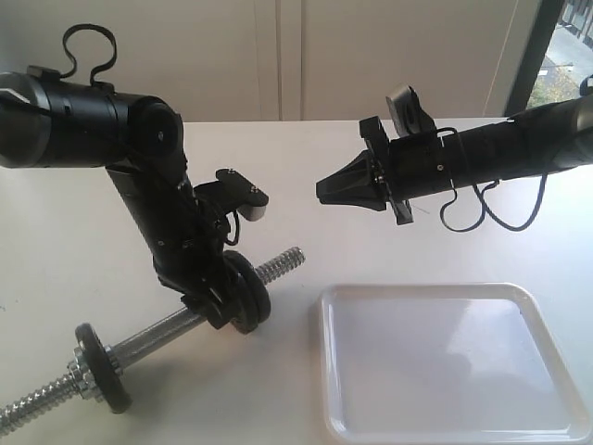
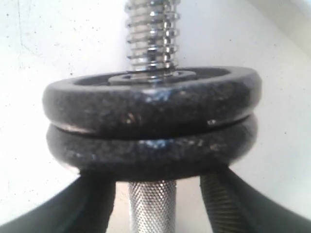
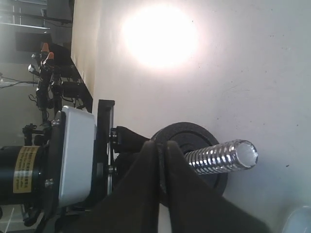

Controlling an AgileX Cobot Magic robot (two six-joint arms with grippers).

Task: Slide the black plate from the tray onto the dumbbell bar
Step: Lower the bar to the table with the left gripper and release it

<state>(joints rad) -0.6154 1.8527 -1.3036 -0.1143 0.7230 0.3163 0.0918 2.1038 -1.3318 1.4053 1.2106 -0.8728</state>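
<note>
The dumbbell bar (image 1: 167,326) lies slanted on the table, its threaded end (image 1: 283,263) pointing up and right. Two black discs sit together on it; the black plate (image 1: 256,289) is the one nearer that end, and it shows as the upper disc (image 2: 150,99) in the left wrist view. My left gripper (image 1: 215,313) straddles the knurled bar (image 2: 153,206) just behind the discs. Its fingers (image 2: 221,204) are spread, with gaps to the bar, and their tips are against the lower disc. My right gripper (image 1: 321,190) hovers above the table, shut and empty. The tray (image 1: 519,306) holds nothing.
A third black disc (image 1: 100,367) with a chrome collar nut (image 1: 82,369) sits near the bar's other threaded end (image 1: 28,410) at the lower left. In the right wrist view the plate (image 3: 209,179) and bar tip (image 3: 228,155) lie beyond my shut fingers (image 3: 146,189).
</note>
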